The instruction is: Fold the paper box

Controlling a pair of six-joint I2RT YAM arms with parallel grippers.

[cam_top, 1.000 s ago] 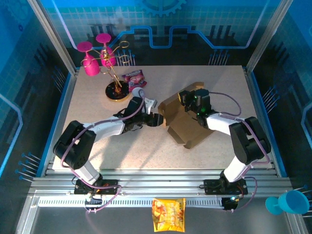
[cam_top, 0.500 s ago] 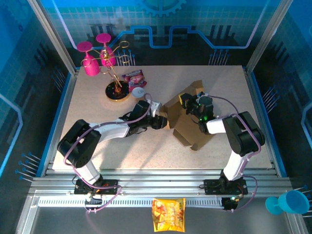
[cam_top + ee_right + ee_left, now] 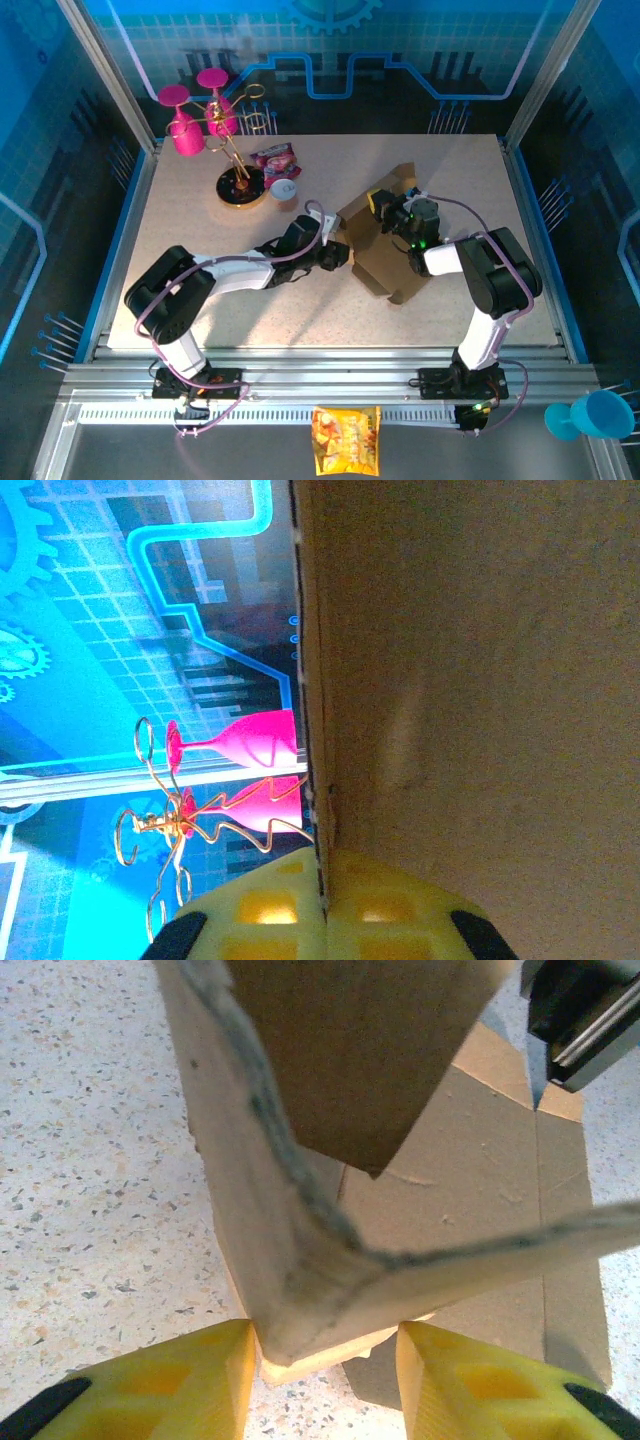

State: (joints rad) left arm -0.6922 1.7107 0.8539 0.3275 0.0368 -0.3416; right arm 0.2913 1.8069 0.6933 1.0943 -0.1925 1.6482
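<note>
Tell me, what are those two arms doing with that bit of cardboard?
Two robot arms are folding a brown paper box that lies partly folded on the table. The right arm's fingers are pinched shut on one thin edge of it, holding a panel up. The left arm's fingers sit either side of a creased corner on the box's left side. Whether they grip it yet is unclear.
</note>
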